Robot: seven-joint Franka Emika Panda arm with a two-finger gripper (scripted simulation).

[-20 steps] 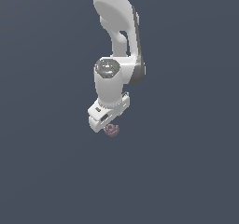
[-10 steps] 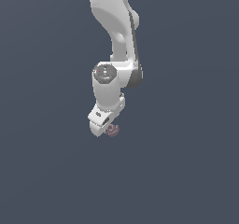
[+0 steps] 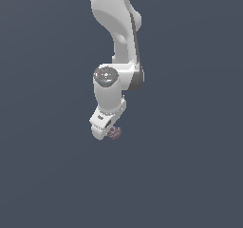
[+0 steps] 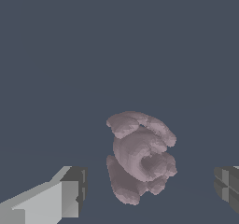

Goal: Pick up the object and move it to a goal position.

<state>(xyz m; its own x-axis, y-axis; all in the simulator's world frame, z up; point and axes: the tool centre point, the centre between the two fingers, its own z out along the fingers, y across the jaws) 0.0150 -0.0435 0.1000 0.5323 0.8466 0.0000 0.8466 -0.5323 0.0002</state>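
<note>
The object [image 4: 140, 157] is a small lumpy dusty-pink thing with a coiled, knobbly surface, lying on the dark grey floor. In the exterior view it [image 3: 114, 132] peeks out just below the white hand. My gripper [image 4: 149, 190] is open and still above it. One fingertip [image 4: 70, 190] is above one side and the other fingertip [image 4: 228, 181] above the far side, each with a gap to the object. In the exterior view the gripper [image 3: 108, 128] is mostly hidden by the white hand, low over the floor.
The white arm [image 3: 116, 32] comes down from the top of the exterior view. A plain dark grey floor [image 3: 190, 175] lies all around. No other objects or a goal marker show.
The arm and hand have come down a little towards the object and shifted slightly to the exterior view's left. The object has not moved.
</note>
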